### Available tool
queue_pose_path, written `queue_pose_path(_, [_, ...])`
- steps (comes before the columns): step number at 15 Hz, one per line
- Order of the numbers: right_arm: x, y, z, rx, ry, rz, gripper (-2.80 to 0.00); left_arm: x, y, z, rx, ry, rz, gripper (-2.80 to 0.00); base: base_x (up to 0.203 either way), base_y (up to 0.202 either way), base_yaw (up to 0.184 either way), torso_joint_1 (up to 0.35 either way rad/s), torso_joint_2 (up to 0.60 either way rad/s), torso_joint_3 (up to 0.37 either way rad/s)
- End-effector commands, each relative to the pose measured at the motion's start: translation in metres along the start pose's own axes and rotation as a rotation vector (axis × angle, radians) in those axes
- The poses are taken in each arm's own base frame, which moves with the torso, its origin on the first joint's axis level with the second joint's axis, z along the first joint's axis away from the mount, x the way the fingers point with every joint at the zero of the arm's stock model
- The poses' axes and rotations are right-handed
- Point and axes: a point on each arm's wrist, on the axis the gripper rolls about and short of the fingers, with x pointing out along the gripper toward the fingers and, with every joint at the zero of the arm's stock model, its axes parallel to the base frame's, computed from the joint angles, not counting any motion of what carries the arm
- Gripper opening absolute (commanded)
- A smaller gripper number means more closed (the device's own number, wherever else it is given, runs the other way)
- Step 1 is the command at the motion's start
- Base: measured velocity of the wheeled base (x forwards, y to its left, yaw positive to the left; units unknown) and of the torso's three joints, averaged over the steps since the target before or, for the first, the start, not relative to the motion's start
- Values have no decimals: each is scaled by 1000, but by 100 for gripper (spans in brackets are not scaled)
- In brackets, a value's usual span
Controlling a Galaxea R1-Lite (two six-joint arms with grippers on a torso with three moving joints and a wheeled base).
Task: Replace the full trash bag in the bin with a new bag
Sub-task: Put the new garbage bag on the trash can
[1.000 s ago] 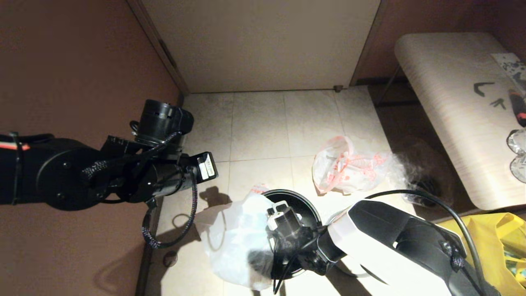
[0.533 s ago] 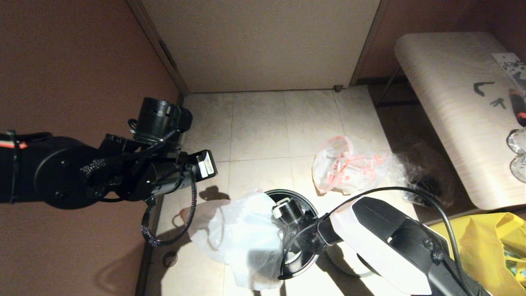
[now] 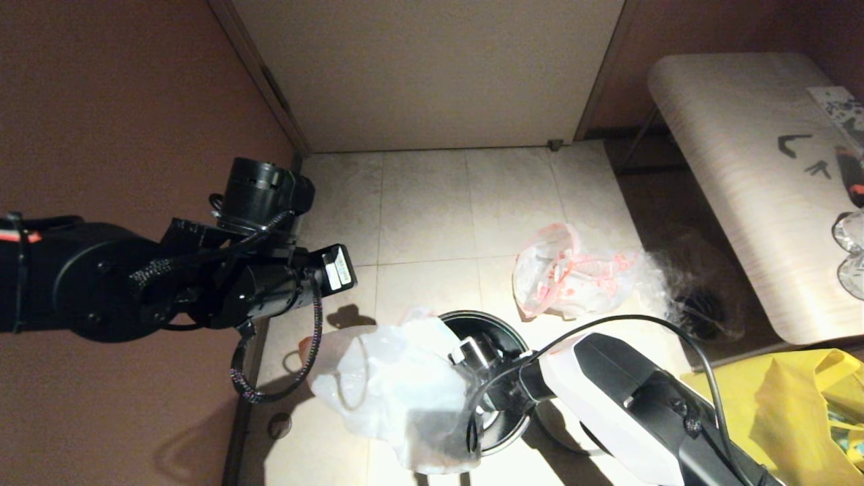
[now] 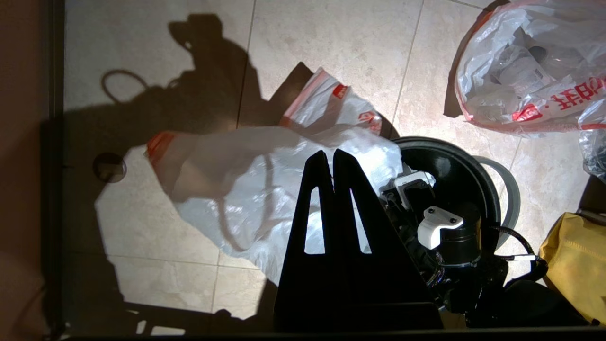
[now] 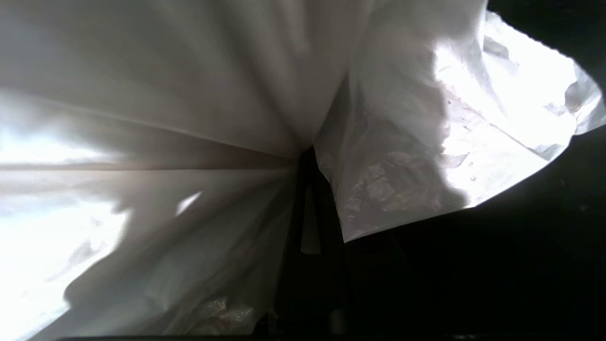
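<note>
Head and left wrist views look down on the bin (image 3: 487,337) (right wrist: buried close).

New bag (image 3: 385,385) draped over bin (image 3: 503,331) rim

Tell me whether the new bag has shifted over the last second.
Yes. The new bag, pinched in the right claw at the bin, has spread toward the left wall, away from the full trash bag.

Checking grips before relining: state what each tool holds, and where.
Right tool, down in the bin: shut on gathered film of the new bag; which part is unclear. Left tool: shut, holding nothing.
</note>
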Motion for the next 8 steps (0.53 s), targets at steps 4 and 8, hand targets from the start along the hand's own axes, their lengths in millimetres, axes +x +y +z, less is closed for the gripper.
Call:
queue_pose_path(4, [-34, -9, 32, 30, -85, -5, 0, 0, 0, 0, -3, -1, 3, -280, 0, 0, 0, 0, 0, 0])
queue_pose_path(8, [-77, -6, 32, 56, -61, 25, 0, -1, 1, -1, 3, 5, 7, -280, 0, 0, 0, 0, 0, 0])
